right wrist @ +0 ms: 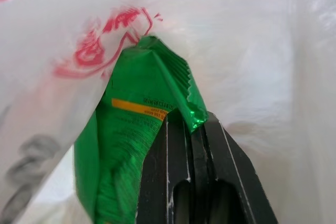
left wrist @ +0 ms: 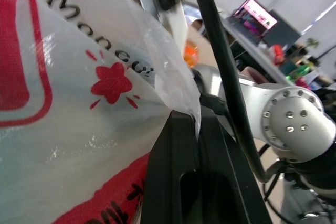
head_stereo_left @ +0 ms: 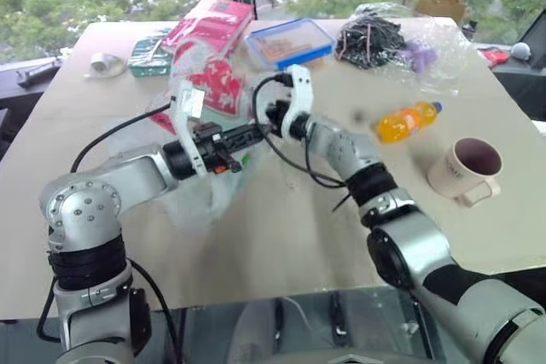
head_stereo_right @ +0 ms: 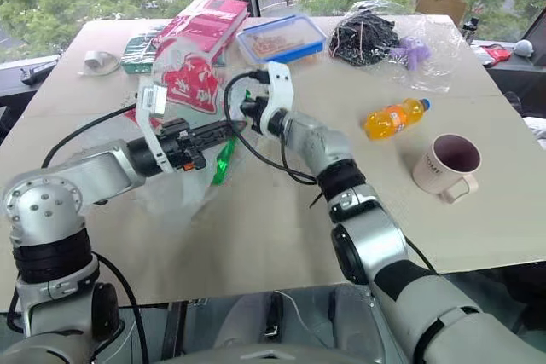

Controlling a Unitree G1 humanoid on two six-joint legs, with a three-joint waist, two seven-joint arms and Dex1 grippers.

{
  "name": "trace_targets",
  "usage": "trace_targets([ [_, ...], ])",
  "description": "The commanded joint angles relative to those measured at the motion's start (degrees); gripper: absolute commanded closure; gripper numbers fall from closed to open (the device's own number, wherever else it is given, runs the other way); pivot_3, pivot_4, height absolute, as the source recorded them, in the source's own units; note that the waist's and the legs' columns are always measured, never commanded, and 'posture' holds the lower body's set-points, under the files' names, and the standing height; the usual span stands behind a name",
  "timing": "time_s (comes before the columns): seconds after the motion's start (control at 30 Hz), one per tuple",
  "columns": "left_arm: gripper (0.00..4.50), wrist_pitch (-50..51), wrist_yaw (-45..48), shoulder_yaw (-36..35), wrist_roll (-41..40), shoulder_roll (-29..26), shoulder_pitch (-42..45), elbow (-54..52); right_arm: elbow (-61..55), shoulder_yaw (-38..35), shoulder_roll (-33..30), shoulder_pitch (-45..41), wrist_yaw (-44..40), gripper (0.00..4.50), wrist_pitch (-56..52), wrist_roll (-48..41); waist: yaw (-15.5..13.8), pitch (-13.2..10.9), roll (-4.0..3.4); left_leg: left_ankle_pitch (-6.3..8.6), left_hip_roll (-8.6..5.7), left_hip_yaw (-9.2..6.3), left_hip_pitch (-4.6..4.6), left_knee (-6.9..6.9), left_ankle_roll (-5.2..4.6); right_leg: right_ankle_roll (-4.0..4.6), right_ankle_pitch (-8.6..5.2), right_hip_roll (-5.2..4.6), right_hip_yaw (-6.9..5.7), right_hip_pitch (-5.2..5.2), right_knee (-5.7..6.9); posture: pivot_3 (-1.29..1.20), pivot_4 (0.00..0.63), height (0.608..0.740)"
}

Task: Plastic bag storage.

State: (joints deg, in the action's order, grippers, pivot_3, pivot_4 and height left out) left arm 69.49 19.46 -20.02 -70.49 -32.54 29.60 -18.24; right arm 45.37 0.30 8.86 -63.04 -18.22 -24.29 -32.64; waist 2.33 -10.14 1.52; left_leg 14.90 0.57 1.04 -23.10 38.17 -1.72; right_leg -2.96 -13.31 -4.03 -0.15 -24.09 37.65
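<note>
Plastic bag (head_stereo_right: 183,83), lifted over the bench's middle, is pinched by the closed left pincer (left wrist: 198,129) while the right pincer (right wrist: 194,129), clamping a green snack packet (right wrist: 136,150), likely must push it inside.

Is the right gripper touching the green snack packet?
Touching. The right wrist view shows the right gripper pinching a corner of the green snack packet between its shut fingers.

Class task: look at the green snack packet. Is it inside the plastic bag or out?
Going in: the right gripper pinches the green snack packet, with the plastic bag draped around its top.
</note>
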Motion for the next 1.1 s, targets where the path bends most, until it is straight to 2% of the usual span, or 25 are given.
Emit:
trace_targets([
  [0.03,4.50,-1.7,-4.7,-1.8,-6.2,2.7,4.7,2.4,-1.0,-2.5,5.2,-1.7,-1.9,4.48,2.0,-0.6,-0.2,0.0,0.00,0.00,0.00,-0.03,-0.04,0.00,0.00,0.00,0.00,-0.01,-0.03,0.00,-0.02,0.00,0.150,0.740],
  [0.17,4.50,-4.0,-12.0,0.0,-9.6,8.9,7.4,4.5,-5.7,1.8,1.7,0.8,-10.0,4.48,-2.4,1.5,-0.1,0.0,0.01,-0.01,-0.07,-0.04,-0.64,0.19,0.00,-0.04,0.03,-0.11,-0.03,-0.51,0.04,0.00,0.150,0.740],
  [0.33,4.50,-8.3,-21.5,-1.3,-14.6,15.1,8.3,8.0,-16.1,4.7,-1.8,5.5,-12.5,2.26,-5.7,4.1,-0.2,0.0,0.01,-0.01,-0.04,-0.01,-0.78,0.15,0.01,-0.03,0.03,-0.08,-0.01,-0.69,0.10,0.00,0.150,0.740],
  [0.43,4.50,-11.0,-26.0,-2.7,-17.8,16.6,8.8,10.7,-34.9,7.6,-10.4,13.0,-12.5,0.77,-11.8,5.8,-1.1,0.0,0.02,-0.01,-0.07,-0.08,-0.89,0.24,0.00,-0.04,0.03,-0.17,-0.03,-0.70,0.03,0.00,0.150,0.740],
  [0.53,4.50,-11.5,-25.9,-2.0,-16.7,15.0,9.2,12.7,-49.9,6.1,-16.7,18.5,-10.8,0.77,-18.7,3.4,-1.4,0.0,0.03,-0.01,-0.11,-0.05,-0.86,0.27,-0.01,-0.04,0.03,-0.14,-0.04,-0.70,0.04,0.00,0.150,0.740],
  [0.73,4.50,-13.3,-23.2,-1.5,-13.6,12.2,12.5,18.7,-65.1,-1.1,-23.9,24.1,-3.2,0.77,-27.4,2.7,-1.7,0.0,0.03,-0.02,-0.16,-0.03,-0.76,0.29,-0.01,-0.03,0.02,-0.01,-0.06,-0.69,0.21,0.00,0.150,0.740],
  [0.83,4.50,-12.3,-20.5,-1.7,-12.6,9.9,13.8,21.6,-70.3,-4.6,-26.7,25.5,-1.8,0.02,-30.2,0.9,-1.7,0.0,0.03,-0.02,-0.27,-0.02,-0.76,0.34,-0.02,-0.04,0.03,-0.01,-0.04,-0.64,0.20,0.00,0.150,0.740],
  [0.87,4.50,-11.8,-19.0,-1.8,-12.0,8.4,14.1,22.6,-72.3,-5.1,-27.8,26.2,-1.4,0.02,-31.4,0.5,-1.7,0.0,0.03,-0.02,-0.28,-0.01,-0.76,0.34,-0.03,-0.04,0.03,-0.01,-0.04,-0.63,0.19,0.00,0.150,0.740],
  [1.0,4.50,-8.5,-13.4,-1.4,-10.1,2.9,14.7,25.4,-74.0,-2.6,-31.0,29.1,1.6,0.02,-33.7,4.4,-1.3,0.0,0.03,-0.02,-0.24,0.02,-0.74,0.32,-0.03,-0.03,0.02,0.07,-0.02,-0.65,0.16,0.00,0.150,0.740],
  [1.1,4.50,-5.8,-3.8,4.4,-3.3,-3.4,12.9,23.0,-67.7,2.5,-26.7,29.8,2.6,0.02,-31.4,6.5,-0.9,0.0,0.05,-0.02,-0.20,0.04,-0.70,0.31,-0.02,-0.03,0.01,0.19,0.00,-0.65,0.17,0.00,0.150,0.740],
])
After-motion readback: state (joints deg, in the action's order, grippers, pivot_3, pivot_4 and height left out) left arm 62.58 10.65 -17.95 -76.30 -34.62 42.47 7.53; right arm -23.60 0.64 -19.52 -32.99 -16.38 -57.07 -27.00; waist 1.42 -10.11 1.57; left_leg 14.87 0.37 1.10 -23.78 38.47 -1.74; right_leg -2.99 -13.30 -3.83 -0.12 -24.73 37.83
